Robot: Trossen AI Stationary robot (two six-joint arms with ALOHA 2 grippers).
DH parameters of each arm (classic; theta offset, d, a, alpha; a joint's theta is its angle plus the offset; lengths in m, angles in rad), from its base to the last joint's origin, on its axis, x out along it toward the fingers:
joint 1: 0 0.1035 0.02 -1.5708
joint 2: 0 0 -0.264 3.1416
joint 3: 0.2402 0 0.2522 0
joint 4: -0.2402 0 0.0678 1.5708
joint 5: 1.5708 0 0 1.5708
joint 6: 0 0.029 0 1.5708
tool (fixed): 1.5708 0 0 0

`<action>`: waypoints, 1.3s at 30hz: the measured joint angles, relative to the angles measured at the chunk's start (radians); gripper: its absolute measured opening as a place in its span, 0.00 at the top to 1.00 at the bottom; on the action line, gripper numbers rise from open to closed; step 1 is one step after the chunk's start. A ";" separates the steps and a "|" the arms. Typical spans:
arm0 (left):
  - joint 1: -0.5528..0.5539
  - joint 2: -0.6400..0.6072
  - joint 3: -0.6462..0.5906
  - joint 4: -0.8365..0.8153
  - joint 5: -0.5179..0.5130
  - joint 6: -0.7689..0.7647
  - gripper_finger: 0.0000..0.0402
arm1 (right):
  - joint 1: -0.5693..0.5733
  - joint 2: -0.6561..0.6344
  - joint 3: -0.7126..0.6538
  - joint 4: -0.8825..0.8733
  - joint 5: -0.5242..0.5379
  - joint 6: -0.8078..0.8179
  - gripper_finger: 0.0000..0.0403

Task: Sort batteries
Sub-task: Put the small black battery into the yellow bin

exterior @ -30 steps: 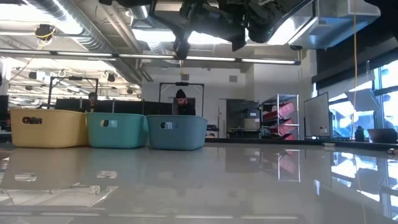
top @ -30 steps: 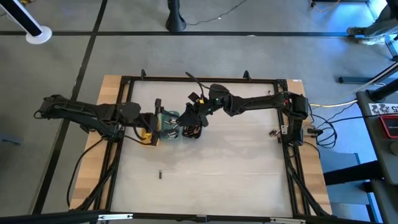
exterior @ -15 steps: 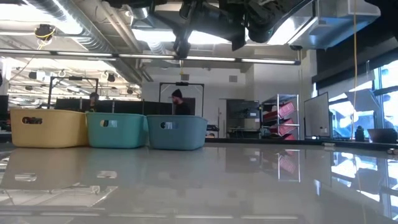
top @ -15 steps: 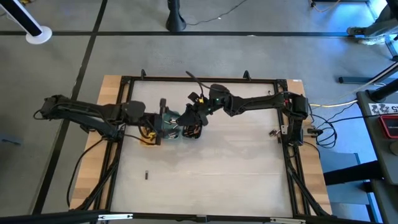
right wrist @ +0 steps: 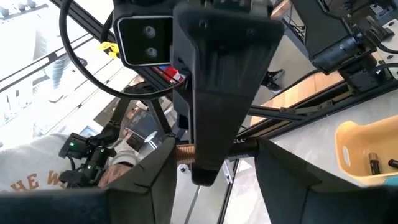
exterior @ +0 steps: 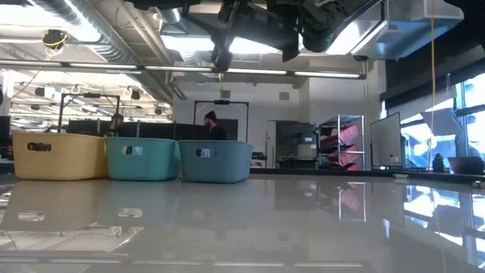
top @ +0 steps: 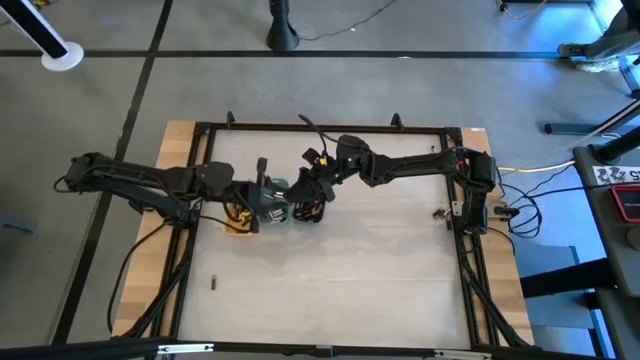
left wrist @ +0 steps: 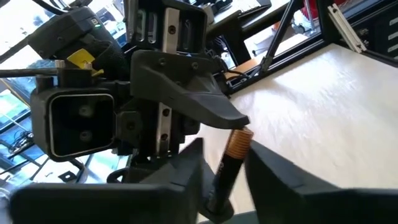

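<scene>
Above the trays my left gripper and my right gripper meet tip to tip, both at one battery with a dark body and a copper end. The left wrist view shows it between my left fingers, under a right finger. A second battery lies loose on the table near the front left. The yellow tray, green tray and grey-blue tray stand in a row below the grippers. The yellow tray has batteries inside. My left gripper is closing on the battery's dark body with its two fingers, coming about level from the table's left. The battery runs along the fingers, its copper end pointing away, clear of the table. My right gripper has the battery's copper end at its fingertips, coming level from the table's right. In its own wrist view the copper end lies across the gap, but a left finger covers the place of contact.
A black frame runs round the pale tabletop. Bare table lies in front of the trays toward the near edge. Beyond the far edge is a workshop where a person stands.
My left gripper has moved a little toward the table's right, up to my right gripper, which has kept still. The loose battery has rolled along the table toward the left edge.
</scene>
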 joint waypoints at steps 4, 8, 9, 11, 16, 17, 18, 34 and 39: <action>0.009 0.000 0.000 -0.006 0.004 0.002 0.91 | -0.001 0.000 0.000 -0.003 -0.007 0.020 0.55; 0.010 0.000 0.000 -0.005 0.005 -0.005 0.92 | -0.007 0.000 0.000 -0.003 -0.007 0.052 0.54; 0.010 0.000 0.000 -0.005 0.003 -0.008 0.92 | -0.008 0.000 0.000 -0.003 -0.007 0.059 0.54; 0.010 -0.006 0.000 -0.006 -0.016 -0.018 0.92 | -0.018 0.000 0.000 0.003 -0.001 0.060 0.50; 0.012 -0.045 0.000 -0.016 -0.082 -0.037 0.93 | -0.080 0.000 0.000 0.025 -0.042 0.048 0.35; 0.013 -0.056 0.000 -0.029 -0.094 -0.052 0.93 | -0.095 0.000 0.000 0.024 -0.057 0.051 0.32; 0.014 -0.069 0.000 -0.050 -0.107 -0.070 0.93 | -0.110 0.000 0.000 0.017 -0.069 0.061 0.29; 0.017 -0.163 0.000 -0.991 -0.179 -1.137 0.93 | -0.170 0.000 -0.041 -0.019 -0.121 0.054 0.23; 0.031 -0.124 -0.011 -1.075 -0.127 -1.320 0.93 | -0.170 0.000 -0.041 -0.019 -0.123 0.034 0.23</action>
